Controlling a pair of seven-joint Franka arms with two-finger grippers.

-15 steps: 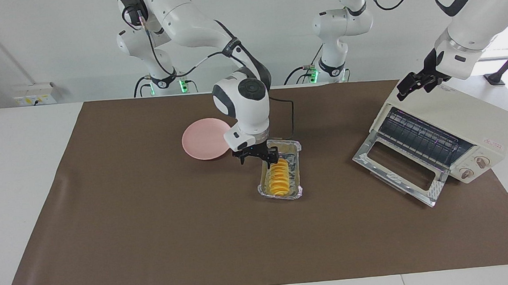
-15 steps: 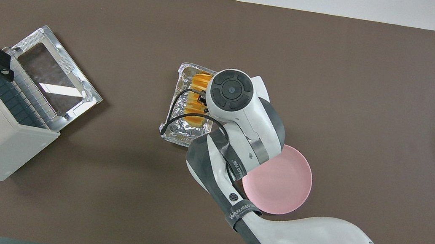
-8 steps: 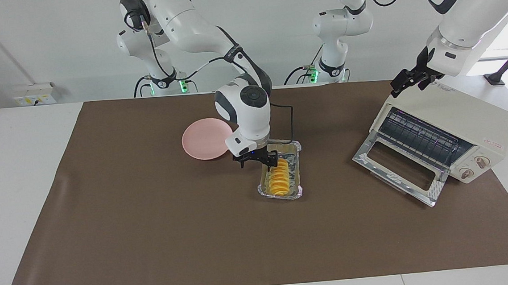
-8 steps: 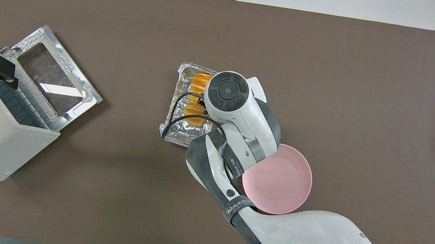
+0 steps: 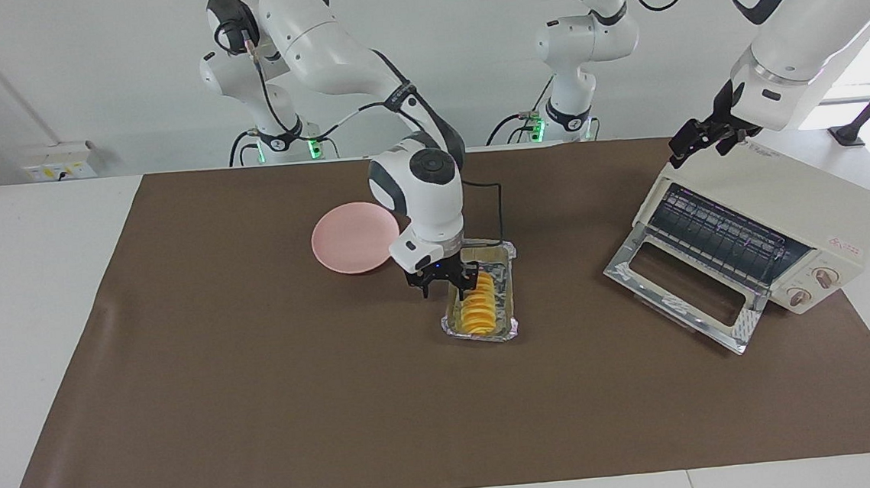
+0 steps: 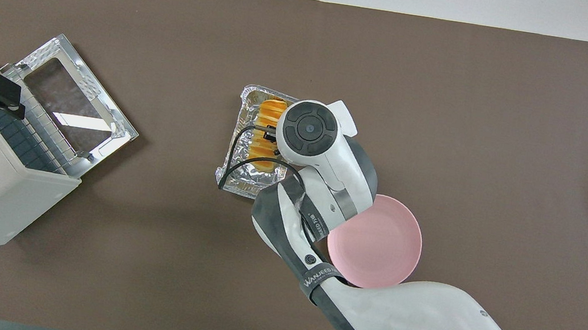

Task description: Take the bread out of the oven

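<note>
1. Take the foil tray as your landmark: it sits on the brown mat near the middle of the surface.
2. You will find the bread lying in that tray, out of the oven, its ridged golden segments running along the tray's length.
3. Your right claw is down at the middle of the tray's long side, the side toward the pink plate. One finger is in the tray against the bread. Whether it is gripping the bread cannot be told; the fingers stand part-way in.
4. From overhead, the right arm's wrist covers only one edge of the tray and most of the bread shows beside it.
5. The pink plate lies just beside the tray, toward the right arm's end of the surface and a little nearer to the robots.
6. The oven stands well apart from the tray, toward the left arm's end, with its glass door dropped flat open and its wire rack bare.
7. Your left claw hangs high over the oven's front opening, jaws spread wide, holding nothing; that arm waits.
</note>
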